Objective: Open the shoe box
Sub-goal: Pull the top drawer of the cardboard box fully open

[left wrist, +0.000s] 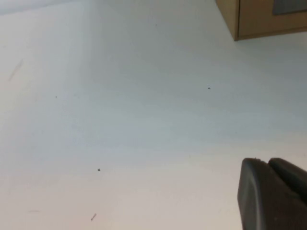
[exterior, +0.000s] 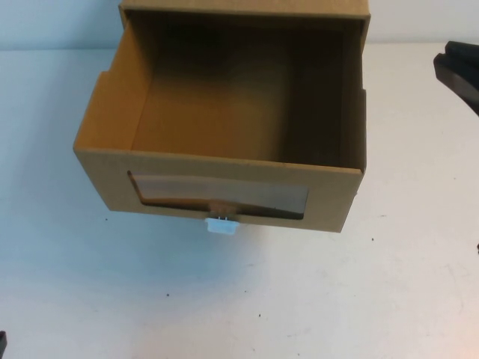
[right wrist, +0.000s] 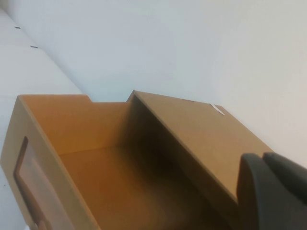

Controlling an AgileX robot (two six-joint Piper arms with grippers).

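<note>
The brown cardboard shoe box is a drawer type. Its drawer is pulled out towards me and is empty inside. The drawer front has a clear window and a small white pull tab. My right gripper hangs at the right edge of the table, apart from the box, shut with nothing in it. In the right wrist view, that gripper looks over the open drawer and the box's outer shell. My left gripper is shut and empty over bare table, with a box corner far from it.
The white table spreads in front of the box and to both sides. A pale wall rises behind the box. A black sliver of the left arm shows at the near left corner.
</note>
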